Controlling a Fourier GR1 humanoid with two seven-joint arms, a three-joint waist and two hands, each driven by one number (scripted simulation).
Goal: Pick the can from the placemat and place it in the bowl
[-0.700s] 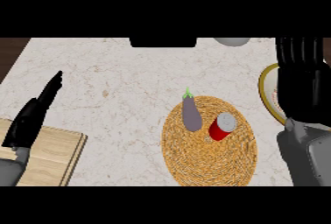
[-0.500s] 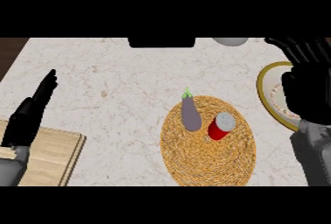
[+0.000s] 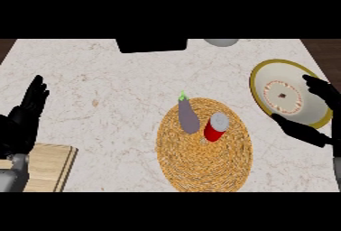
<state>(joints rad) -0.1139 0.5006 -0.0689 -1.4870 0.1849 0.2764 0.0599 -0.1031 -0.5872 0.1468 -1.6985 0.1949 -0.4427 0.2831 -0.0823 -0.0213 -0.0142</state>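
1. Head view: the red can [image 3: 216, 127] stands on the woven round placemat [image 3: 204, 162], just beside a purple eggplant [image 3: 188, 117]; nothing holds it.
2. The right hand [image 3: 313, 119] hangs spread and released over the yellow-rimmed bowl [image 3: 265, 76], well apart from the can.
3. The left hand [image 3: 26, 113] rests open at the left edge, by a wooden board [image 3: 47, 167].
4. Judged step: the reach, not yet begun. Next, the right hand must come leftward to the can, clear of the eggplant.

The right hand [image 3: 313, 122] now sits lower and farther right, uncovering most of the bowl [image 3: 288, 94]; the left hand [image 3: 26, 113] shows slightly lower beside the board [image 3: 47, 167]
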